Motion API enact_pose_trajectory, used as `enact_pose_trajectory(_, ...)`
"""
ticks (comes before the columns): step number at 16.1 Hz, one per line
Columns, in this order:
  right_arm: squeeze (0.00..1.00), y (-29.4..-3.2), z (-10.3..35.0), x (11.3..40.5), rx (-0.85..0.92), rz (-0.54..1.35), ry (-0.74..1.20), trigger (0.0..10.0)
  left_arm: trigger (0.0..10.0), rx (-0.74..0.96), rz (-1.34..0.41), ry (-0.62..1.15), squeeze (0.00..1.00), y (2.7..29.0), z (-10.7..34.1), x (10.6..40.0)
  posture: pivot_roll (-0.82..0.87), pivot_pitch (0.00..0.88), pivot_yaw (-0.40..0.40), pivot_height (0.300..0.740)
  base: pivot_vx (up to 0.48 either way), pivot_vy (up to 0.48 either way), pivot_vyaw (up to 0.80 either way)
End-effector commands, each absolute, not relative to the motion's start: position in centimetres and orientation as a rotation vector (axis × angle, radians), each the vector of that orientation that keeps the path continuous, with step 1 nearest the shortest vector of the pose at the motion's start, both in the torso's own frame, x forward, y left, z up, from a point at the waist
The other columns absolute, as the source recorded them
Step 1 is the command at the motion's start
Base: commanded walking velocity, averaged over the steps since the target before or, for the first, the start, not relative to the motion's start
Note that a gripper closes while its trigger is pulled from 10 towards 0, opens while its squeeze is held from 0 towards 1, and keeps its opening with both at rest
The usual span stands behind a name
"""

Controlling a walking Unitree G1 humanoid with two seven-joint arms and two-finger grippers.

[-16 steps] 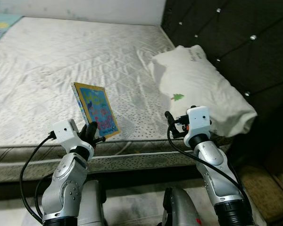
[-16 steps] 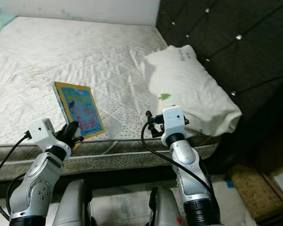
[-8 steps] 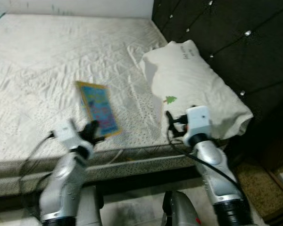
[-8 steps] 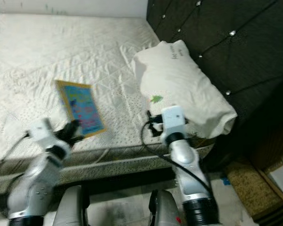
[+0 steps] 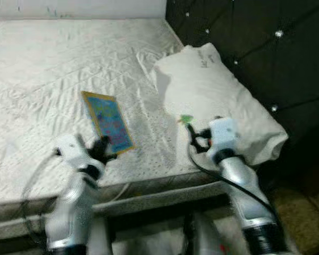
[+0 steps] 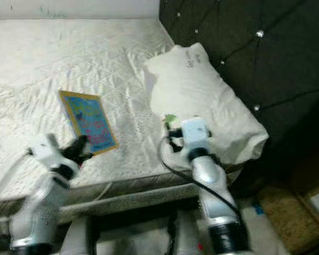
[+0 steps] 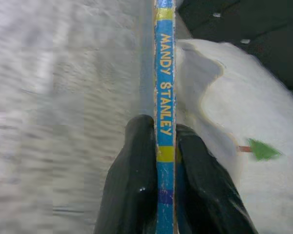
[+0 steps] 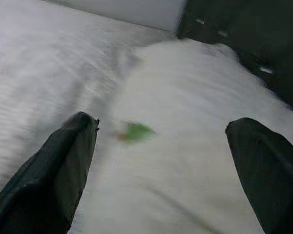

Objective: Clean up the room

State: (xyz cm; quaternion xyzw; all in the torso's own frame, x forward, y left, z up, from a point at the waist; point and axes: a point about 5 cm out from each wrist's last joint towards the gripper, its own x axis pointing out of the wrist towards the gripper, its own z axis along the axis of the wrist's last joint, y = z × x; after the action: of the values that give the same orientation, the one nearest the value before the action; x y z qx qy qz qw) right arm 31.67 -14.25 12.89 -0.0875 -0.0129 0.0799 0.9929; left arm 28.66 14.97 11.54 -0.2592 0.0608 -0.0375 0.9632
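Left gripper [image 5: 103, 150] clamped on book [image 5: 107, 121] over bed [image 5: 37, 74], right gripper [image 8: 161, 161] wide open, empty near pillow [image 5: 218, 95]; keep squeeze firm, spine level.

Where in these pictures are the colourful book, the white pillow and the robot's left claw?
book [image 5: 107, 121], left eye view, middle of its cover.
pillow [image 5: 218, 101], left eye view, its top face.
left gripper [image 7: 158, 146], left wrist view, between the fingertips clamping the book's spine.

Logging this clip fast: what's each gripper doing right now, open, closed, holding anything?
Left gripper: closed on the picture book, gripping its spine edge.
Right gripper: open, empty, facing the white pillow.
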Motion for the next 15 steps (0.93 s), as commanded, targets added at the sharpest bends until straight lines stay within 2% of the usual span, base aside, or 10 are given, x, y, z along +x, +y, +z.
enact_pose_trajectory(1,0.00,-13.8,13.4,31.8,-0.164,0.167,-0.048,10.0,10.0,-0.520,-0.095,0.081,0.00,15.0,12.6,28.9,0.01,0.059,-0.072,0.554,0.000,0.000,0.00)
enact_pose_trajectory(5,0.00,-13.8,13.4,31.9,-0.168,0.170,-0.049,10.0,10.0,-0.532,-0.117,0.074,0.00,14.8,12.6,29.1,0.01,0.057,-0.073,0.554,0.203,0.000,0.00)
enact_pose_trajectory(10,0.00,-13.9,13.4,31.6,-0.169,0.158,-0.046,10.0,10.0,-0.625,-0.110,0.152,0.00,14.2,11.7,31.4,0.00,0.066,-0.086,0.554,0.000,0.000,0.00)
enact_pose_trajectory(13,0.00,-15.0,13.6,31.4,-0.196,0.132,-0.046,10.0,10.0,-0.639,-0.230,0.284,0.00,10.3,10.5,31.3,-0.03,0.076,-0.094,0.554,0.000,0.000,0.00)
enact_pose_trajectory(15,0.00,-15.6,13.5,30.9,-0.212,0.127,-0.039,10.0,10.0,-0.655,-0.257,0.326,0.00,9.3,10.2,31.4,-0.04,0.081,-0.099,0.554,0.000,0.000,0.00)
